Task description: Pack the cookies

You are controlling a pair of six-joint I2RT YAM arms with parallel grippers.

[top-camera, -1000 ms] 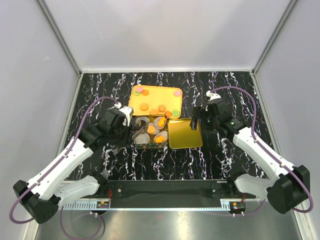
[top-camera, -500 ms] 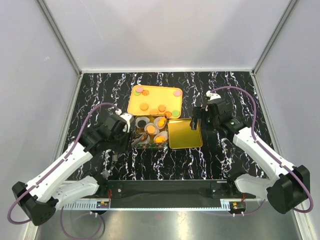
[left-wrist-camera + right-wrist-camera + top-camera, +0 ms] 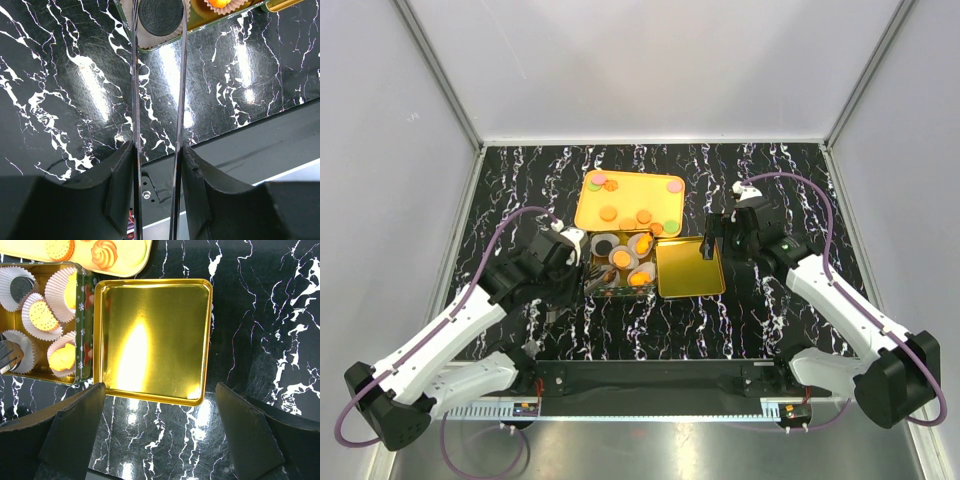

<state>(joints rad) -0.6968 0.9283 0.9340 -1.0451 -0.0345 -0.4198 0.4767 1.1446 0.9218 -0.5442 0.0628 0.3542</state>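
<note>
Left gripper (image 3: 157, 150): fingers being pressed onto steel tongs (image 3: 136, 100), whose tips are being held either side of a black cookie (image 3: 160, 15) in a paper cup (image 3: 150, 39) at the near-left corner of the tin (image 3: 165, 46), seemingly to seat it. Right gripper (image 3: 160, 390): fingers being held spread above the gold lid (image 3: 150, 340), likely awaiting closing. Other cookies (image 3: 644, 216) are lying on the yellow tray (image 3: 640, 190).

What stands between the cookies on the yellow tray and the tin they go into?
Nothing visible does. The yellow tray lies right behind the open tin, its cookies uncovered. The gold lid lies flat to the tin's right, under the open right pincer. Only the left pincer reaches into the tin, at its near-left corner.
</note>
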